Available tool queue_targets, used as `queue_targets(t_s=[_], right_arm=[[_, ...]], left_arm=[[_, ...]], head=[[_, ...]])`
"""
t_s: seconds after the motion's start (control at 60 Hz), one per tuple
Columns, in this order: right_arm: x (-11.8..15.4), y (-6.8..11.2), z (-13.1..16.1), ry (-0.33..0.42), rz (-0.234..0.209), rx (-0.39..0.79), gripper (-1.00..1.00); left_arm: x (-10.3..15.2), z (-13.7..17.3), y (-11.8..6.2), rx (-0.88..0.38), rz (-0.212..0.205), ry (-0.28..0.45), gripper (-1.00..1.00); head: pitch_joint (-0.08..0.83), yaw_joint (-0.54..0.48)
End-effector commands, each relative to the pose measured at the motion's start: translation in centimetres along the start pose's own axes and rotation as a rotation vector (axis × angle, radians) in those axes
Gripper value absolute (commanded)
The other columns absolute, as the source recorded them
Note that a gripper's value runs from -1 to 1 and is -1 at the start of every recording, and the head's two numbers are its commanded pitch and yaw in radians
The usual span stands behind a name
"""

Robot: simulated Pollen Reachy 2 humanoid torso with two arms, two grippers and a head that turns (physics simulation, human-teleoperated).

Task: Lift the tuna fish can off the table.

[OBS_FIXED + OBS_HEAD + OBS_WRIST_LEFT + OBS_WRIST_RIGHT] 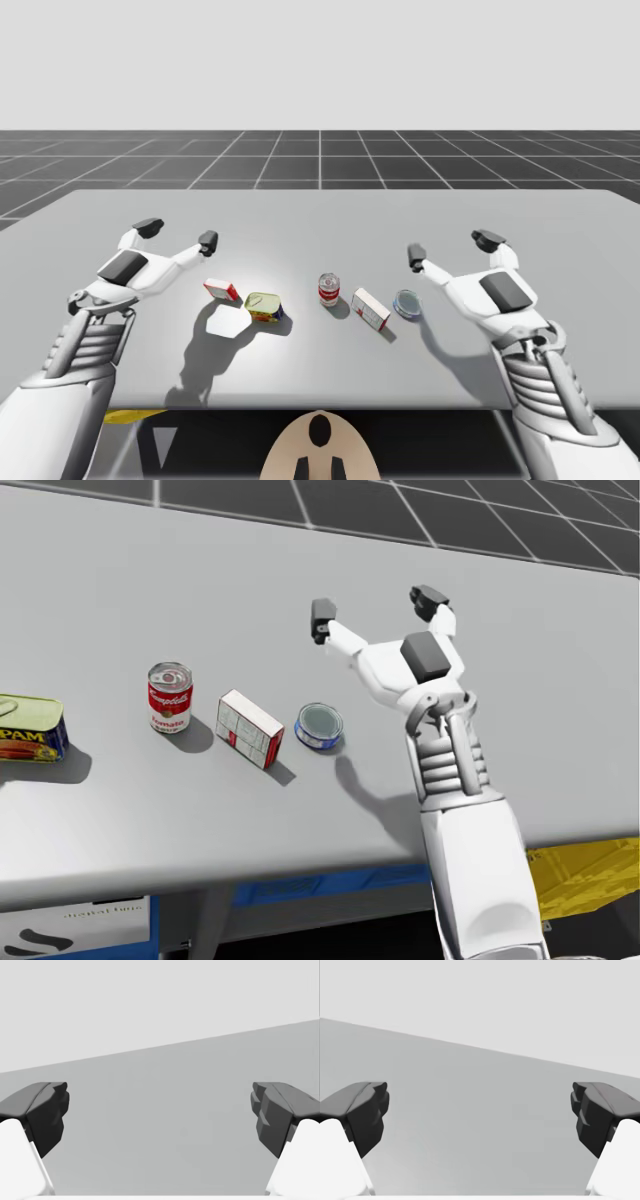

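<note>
Wide-spread dark fingers (367, 1110) of my right gripper (452, 247) frame bare grey worktop (320, 215) in its wrist view and hold nothing. My left gripper (178, 233) is equally open and empty. The head view brings in the flat blue tuna fish can (319, 725). It rests on the worktop, back from my right gripper's fingertips on its inner side, apart from it. Just beside it is a red-and-white box (249, 728), and further on a red-and-white can (170, 697). Dark gridded floor (320, 155) lies beyond.
</note>
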Motion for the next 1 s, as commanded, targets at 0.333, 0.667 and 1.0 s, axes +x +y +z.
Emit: queue_targets(t_s=[0.333,0.667,1.0], right_arm=[[-5.2,1.4,7.9,0.202,0.015,0.237,-1.0],[-9.4,1.1,8.3,0.351,-0.047,0.28,-1.0],[-11.5,-0.3,5.0,0.455,-0.177,0.308,-1.0]], left_arm=[[-0.2,-0.1,-0.3,-0.003,-0.005,0.007,-1.0],[-0.3,-0.1,-0.4,-0.002,-0.006,0.008,-1.0],[-0.3,-0.1,-0.4,0.001,-0.005,0.008,-1.0]], head=[[0.716,-0.34],[0.721,-0.33],[0.724,-0.33]])
